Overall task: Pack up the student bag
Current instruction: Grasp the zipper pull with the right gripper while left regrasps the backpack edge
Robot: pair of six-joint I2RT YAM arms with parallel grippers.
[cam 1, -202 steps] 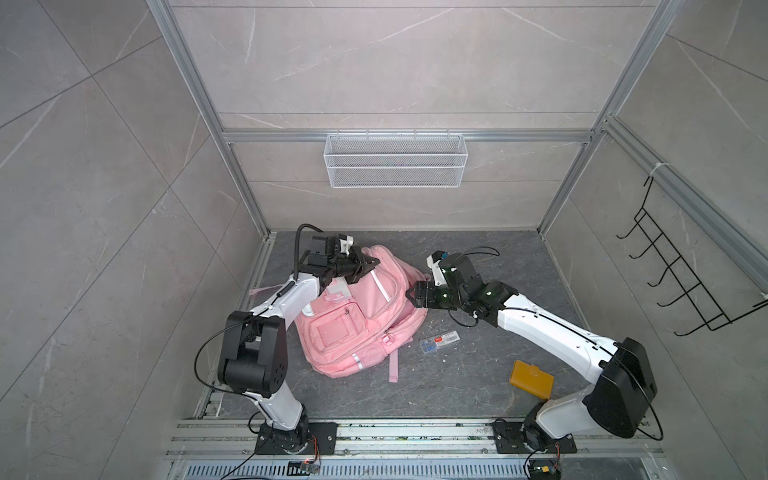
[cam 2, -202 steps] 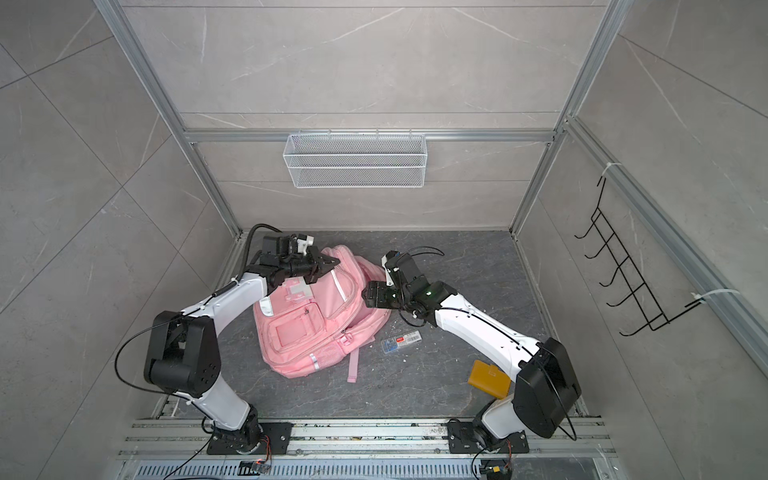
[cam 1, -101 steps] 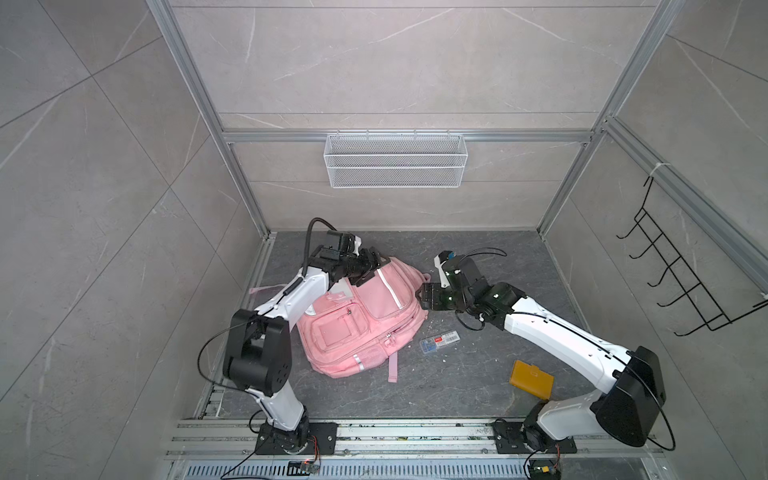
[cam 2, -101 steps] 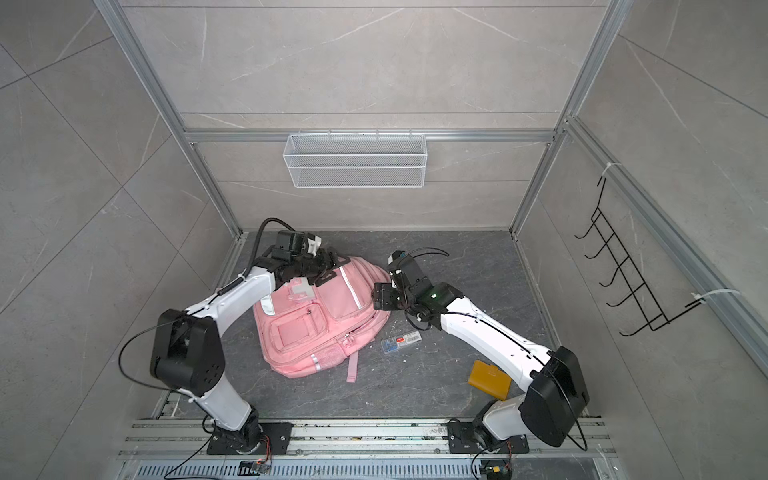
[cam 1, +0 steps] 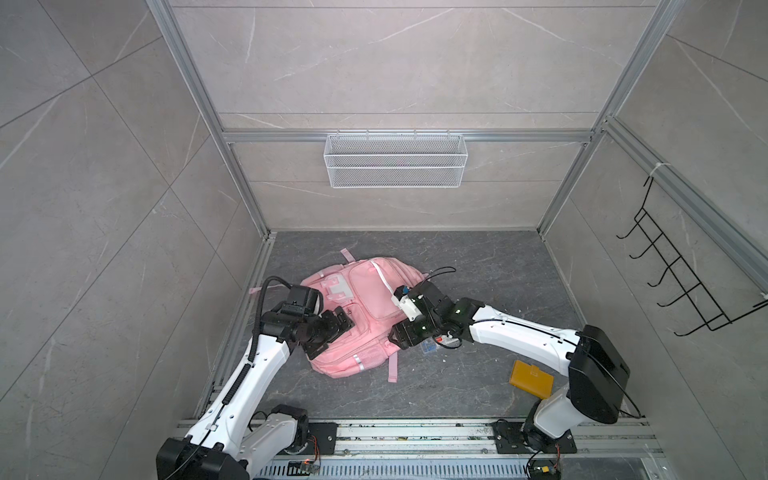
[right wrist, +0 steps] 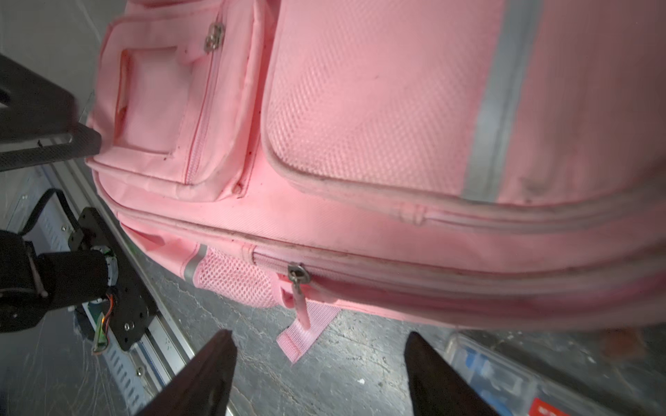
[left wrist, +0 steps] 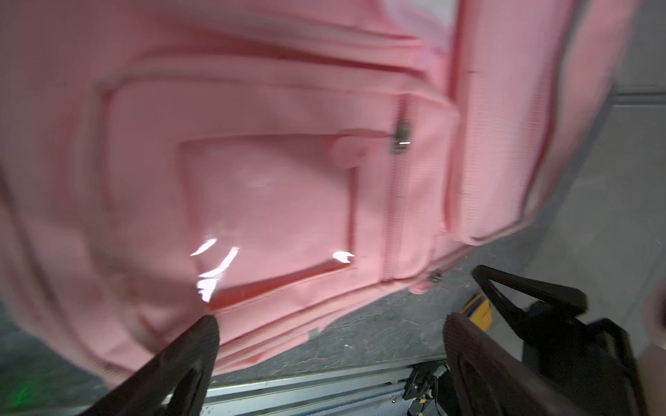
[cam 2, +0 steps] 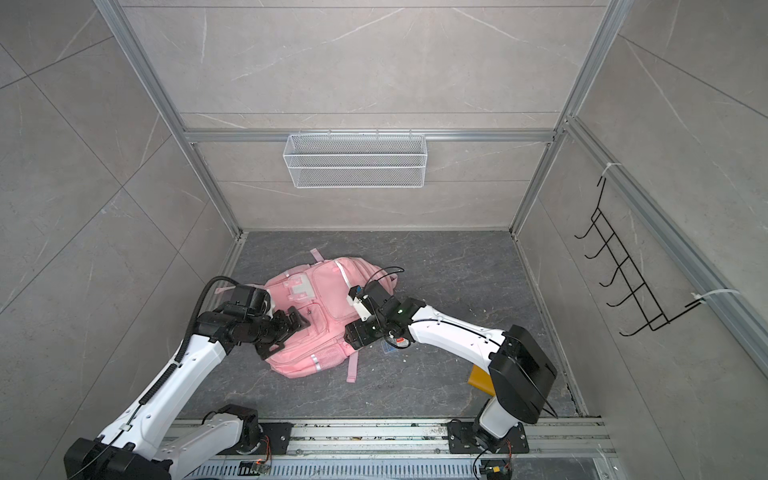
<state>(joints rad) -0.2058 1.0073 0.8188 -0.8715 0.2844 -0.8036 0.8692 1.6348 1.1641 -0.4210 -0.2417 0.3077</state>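
The pink student bag (cam 1: 370,291) (cam 2: 328,286) lies flat on the dark floor, front pockets up. My left gripper (cam 1: 328,336) (cam 2: 284,332) hovers over its near left corner. In the left wrist view that gripper (left wrist: 331,324) is open and empty, with the bag's front pocket (left wrist: 270,180) beyond the fingertips. My right gripper (cam 1: 397,334) (cam 2: 351,332) sits at the bag's near right edge. In the right wrist view it (right wrist: 319,336) is open and empty above the floor. A zip pull (right wrist: 299,277) and a pink strap end (right wrist: 306,335) lie just beyond its fingertips.
A small clear case with blue contents (cam 1: 428,347) (right wrist: 504,374) lies under the right wrist. An orange wallet (cam 1: 532,377) (cam 2: 478,380) lies further right. A white wire basket (cam 1: 395,166) hangs on the back wall, a black hook rack (cam 1: 673,274) on the right wall. A rail (cam 1: 415,436) runs along the front.
My left gripper has opened, let go of the bag's top and drawn back to the near left corner. The bag has settled flat. My right gripper moved nearer, to the bag's side.
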